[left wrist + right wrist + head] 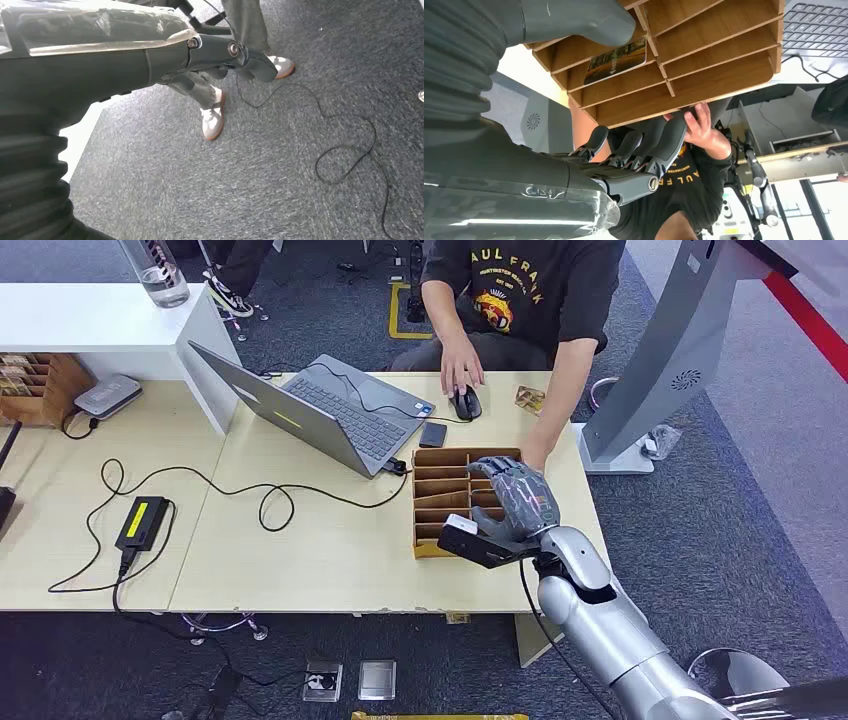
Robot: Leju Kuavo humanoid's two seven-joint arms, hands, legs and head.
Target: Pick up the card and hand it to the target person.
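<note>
1. Over the right end of the wooden organizer (440, 490) we see our right hand (515, 502), dark ribbed fingers (664, 145) spread apart and grasping nothing, the thick grey thumb (589, 22) lying over the tray's dividers.
2. In one slot of that organizer, seen from the right wrist, lies the card (616, 61): a flat glossy rectangle with rounded corners, dark with a yellowish band; its small white print is too fine for us to read.
3. The organizer is thin light-brown plywood, cut into long shallow compartments by straight slats.
4. At its far edge a person's hand (699, 125) touches the wood; the black T-shirt (525, 290) carries yellow letters reading "AUL FRANK", the first letter possibly hidden.
5. Beyond, on the pale matte table (300, 550), we see a grey metal laptop (320, 410), a black mouse (466, 403) under the person's other hand, and a small patterned card-like piece (530, 398).
6. Our left hand (220, 55) hangs over speckled grey carpet (250, 175), its dark smooth fingers curled in, holding nothing, near a thin looping black cable (350, 150).
</note>
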